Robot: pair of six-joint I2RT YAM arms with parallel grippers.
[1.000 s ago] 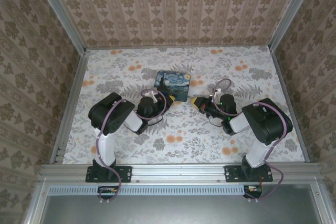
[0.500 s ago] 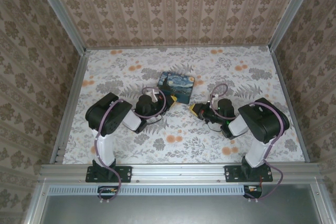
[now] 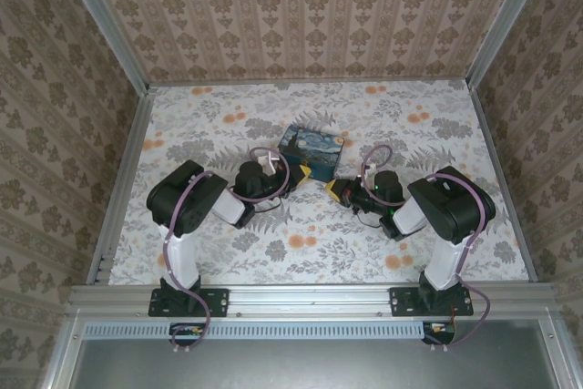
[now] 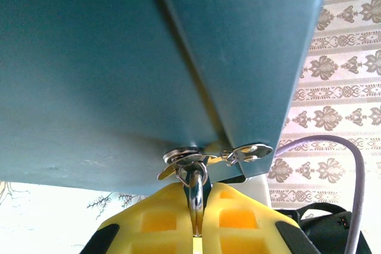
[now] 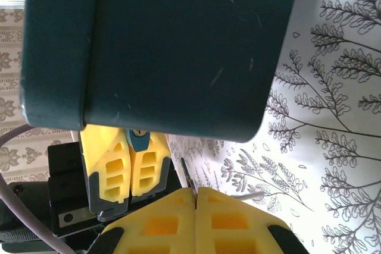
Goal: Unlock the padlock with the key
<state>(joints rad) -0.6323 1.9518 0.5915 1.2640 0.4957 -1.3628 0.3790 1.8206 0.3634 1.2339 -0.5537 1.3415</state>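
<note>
Left gripper [image 4: 196,221]: fingers pressed together, clamped on padlock [image 4: 196,190]. Thin metal shackle runs up from fingertips to latch at edge of starry-night-print tin [image 3: 315,147]. Teal padlock body shows between same fingers in right wrist view.
Right gripper [image 5: 195,197]: pinched tight on key [image 5: 187,178]. Thin dark blade sticks out toward padlock, near, not touching.
Tin's dark side sits just beyond both grippers, over floral table [image 3: 209,116].
</note>
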